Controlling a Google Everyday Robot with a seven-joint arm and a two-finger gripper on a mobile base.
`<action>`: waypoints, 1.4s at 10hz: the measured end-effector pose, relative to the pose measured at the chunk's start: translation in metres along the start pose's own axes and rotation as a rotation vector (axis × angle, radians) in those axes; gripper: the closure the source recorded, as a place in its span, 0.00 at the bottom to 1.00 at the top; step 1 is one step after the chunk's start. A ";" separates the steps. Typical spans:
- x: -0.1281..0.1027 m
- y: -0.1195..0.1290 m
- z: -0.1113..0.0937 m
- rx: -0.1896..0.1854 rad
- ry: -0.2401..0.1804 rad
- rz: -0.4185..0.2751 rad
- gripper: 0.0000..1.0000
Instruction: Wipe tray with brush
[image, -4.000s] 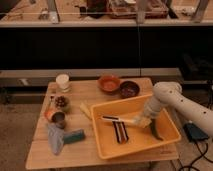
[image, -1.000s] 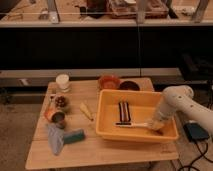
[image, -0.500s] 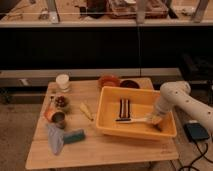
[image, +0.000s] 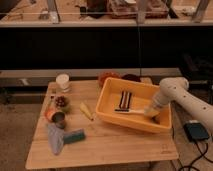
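The tool, inside the big yellow-orange plastic tray's right end, grips the slim cream brush. Hard strokes could shove the tray across the wooden desk.

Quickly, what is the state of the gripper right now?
The gripper is closed, holding the brush by its handle, inside the tray.

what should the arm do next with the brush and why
Probably a short sweep of the brush leftward along the floor of the tray. The hand sits low inside the tray by its right wall, and the brush reaches left from it, dark end just below the striped block, with bare floor beyond.
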 end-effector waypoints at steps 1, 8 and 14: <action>0.002 0.003 -0.004 0.003 -0.004 -0.004 0.90; -0.016 -0.005 -0.075 0.004 -0.008 0.000 0.90; -0.028 -0.017 -0.029 -0.010 -0.027 0.031 0.90</action>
